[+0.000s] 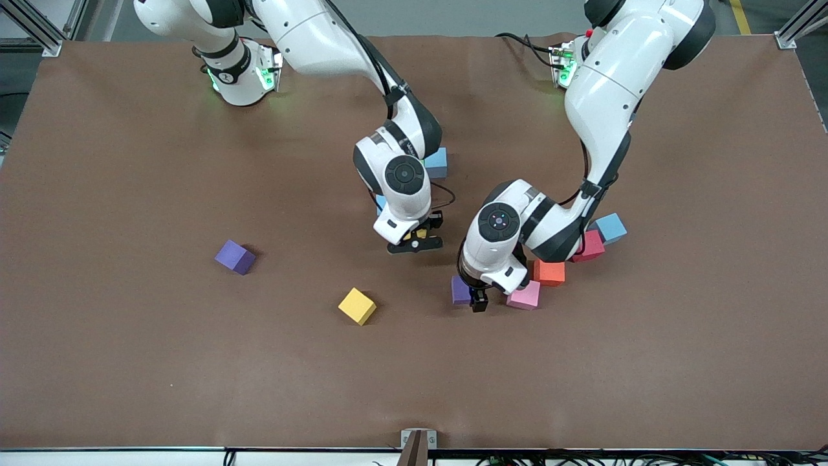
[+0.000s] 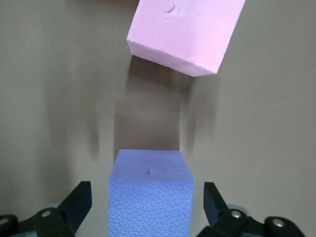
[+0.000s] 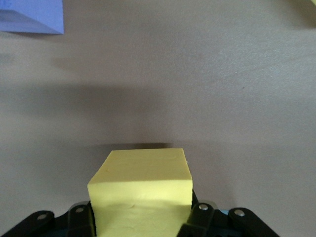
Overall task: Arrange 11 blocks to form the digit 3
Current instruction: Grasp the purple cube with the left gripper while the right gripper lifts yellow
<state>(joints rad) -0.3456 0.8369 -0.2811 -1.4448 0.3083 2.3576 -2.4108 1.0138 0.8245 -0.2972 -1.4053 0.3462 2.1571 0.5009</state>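
My left gripper (image 2: pixel 147 207) stands spread around a purple block (image 1: pixel 460 290) without touching it, low at the table, a pink block (image 1: pixel 524 295) just beside it and orange (image 1: pixel 549 272), red (image 1: pixel 590 246) and blue (image 1: pixel 610 228) blocks crowding toward the left arm's base. My right gripper (image 1: pixel 417 238) is clamped on a yellow block (image 3: pixel 141 190), over open brown table (image 1: pixel 129 362). The front view shows the loose yellow (image 1: pixel 357 305) and purple (image 1: pixel 235 257) blocks toward the right arm's end, with wide room around them.
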